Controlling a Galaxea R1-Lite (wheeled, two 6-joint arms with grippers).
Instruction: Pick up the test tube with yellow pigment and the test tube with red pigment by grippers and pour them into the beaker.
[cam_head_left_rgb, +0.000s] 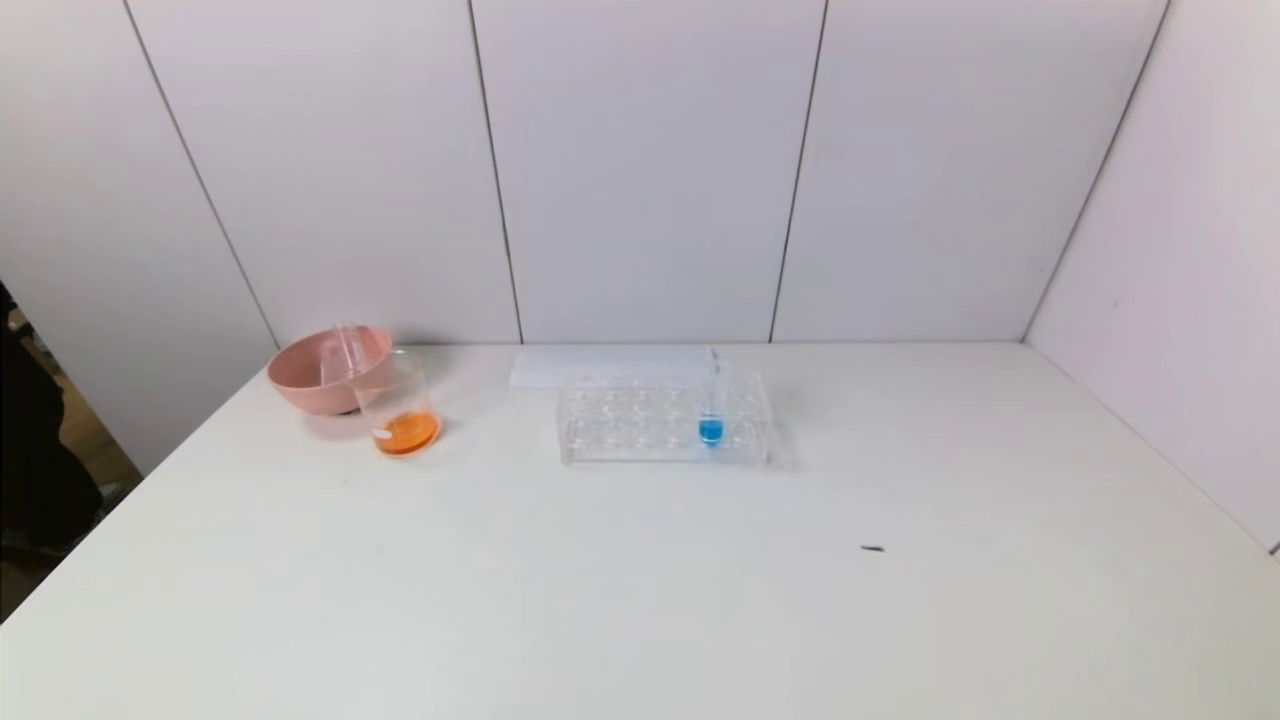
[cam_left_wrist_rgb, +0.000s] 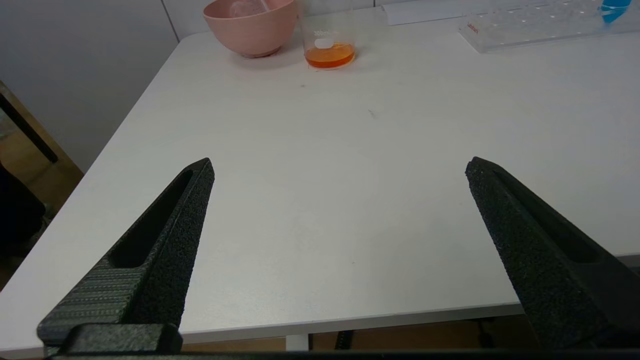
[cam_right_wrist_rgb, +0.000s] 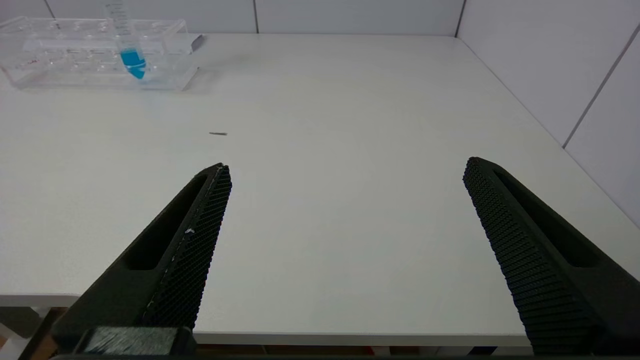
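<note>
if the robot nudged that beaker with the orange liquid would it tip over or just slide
The beaker would probably slide rather than tip: it stands upright on the smooth white table, and its shallow orange liquid sits low. A push near the rim might rock it, since it looks light. It stands close beside the pink bowl, so a nudge that way could knock them together. Clear walls suggest it is breakable.

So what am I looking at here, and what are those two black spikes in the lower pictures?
A two-armed robot. The wide picture comes from its head camera; the others from cameras on its wrists. The spikes are the fingers of each gripper: left gripper and right gripper, both open, holding nothing, at the near edge of the white table. On it stand a pink bowl with empty tubes, a beaker of orange liquid, and a clear rack with one blue tube.
</note>
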